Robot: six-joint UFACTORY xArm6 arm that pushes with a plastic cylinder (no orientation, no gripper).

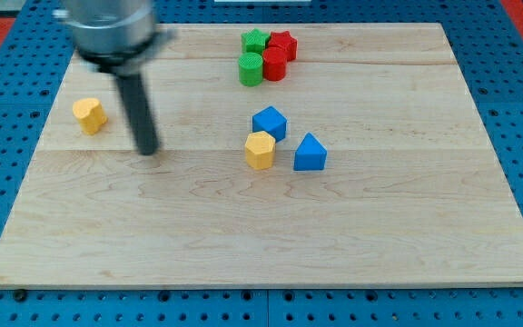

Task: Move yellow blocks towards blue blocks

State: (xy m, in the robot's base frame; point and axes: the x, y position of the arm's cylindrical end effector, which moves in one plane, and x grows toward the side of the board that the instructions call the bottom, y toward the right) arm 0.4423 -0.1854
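A yellow block [89, 115], roughly heart-shaped, lies at the view's left on the wooden board. A second yellow block [260, 150], hexagonal, sits near the middle, touching or nearly touching a blue cube [269, 123] just above it. A blue triangular block [310, 153] lies a little to the right of that yellow block. My tip [147, 151] is moving just above the board to the right of and slightly below the left yellow block, apart from it, and well left of the blue blocks.
A cluster at the view's top holds a green star block [255, 40], a green cylinder [251, 68], a red star-like block [282, 44] and a red cylinder [274, 64]. The wooden board [271, 236] lies on a blue perforated base.
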